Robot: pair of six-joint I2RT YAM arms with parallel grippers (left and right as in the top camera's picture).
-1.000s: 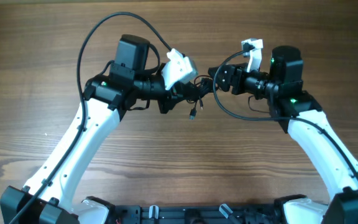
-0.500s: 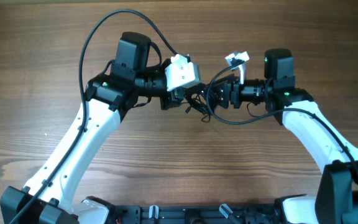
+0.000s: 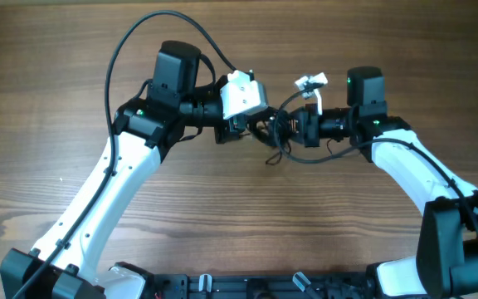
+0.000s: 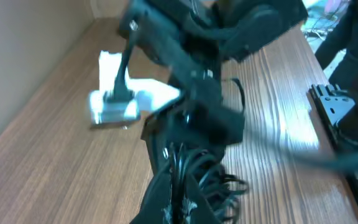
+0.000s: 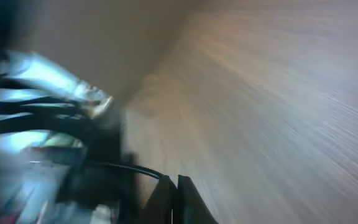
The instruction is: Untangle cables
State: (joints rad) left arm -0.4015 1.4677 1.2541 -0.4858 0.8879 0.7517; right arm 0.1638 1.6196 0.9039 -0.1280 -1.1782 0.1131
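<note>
The knotted bundle of thin black cables (image 3: 270, 141) hangs above the brown wood-grain table (image 3: 305, 224), in the narrow gap between the two arms. One bare loop of cable droops toward the tabletop. The black two-finger left gripper (image 3: 250, 130) looks pinched closed on the bundle, and in its wrist view the cables (image 4: 199, 182) bunch right at its fingers. The black two-finger right gripper (image 3: 285, 129) sits closed against the other side of the knot, but its own view is smeared by motion, so I cannot tell whether it has hold of any strand. To do this step well, I judge the left should anchor the knot while the right takes a single strand near its free end and draws it away slowly, easing off if the knot tightens. No brand, label or writing can be read anywhere.
</note>
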